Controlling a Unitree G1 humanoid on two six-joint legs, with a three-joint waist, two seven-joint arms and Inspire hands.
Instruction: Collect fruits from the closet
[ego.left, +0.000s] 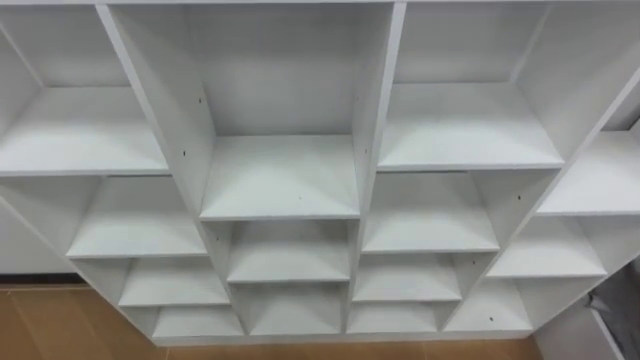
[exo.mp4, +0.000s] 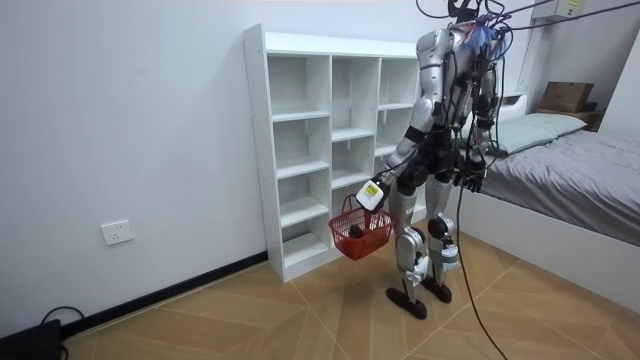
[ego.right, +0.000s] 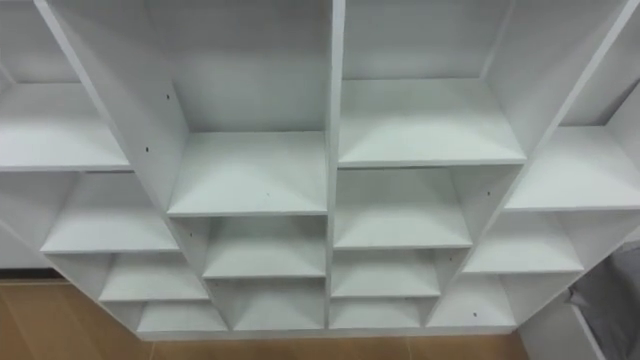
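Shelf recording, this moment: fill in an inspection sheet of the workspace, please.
Surface: shelf, every compartment in the eye views bare.
Job's things: red basket hangs from the left hand; no fruit seen on the shelf; basket's contents too small to tell.
Clutter: nothing seen.
Hands: left hand, fingers round the basket's handle; right hand hangs at the robot's side.
Cables: dark loop by a box at the wall.
Surroundings: bed, socket, wood floor.

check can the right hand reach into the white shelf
Probably yes: the right hand hangs unblocked at its side, the white shelf stands open-fronted close ahead; the left hand carries the basket.
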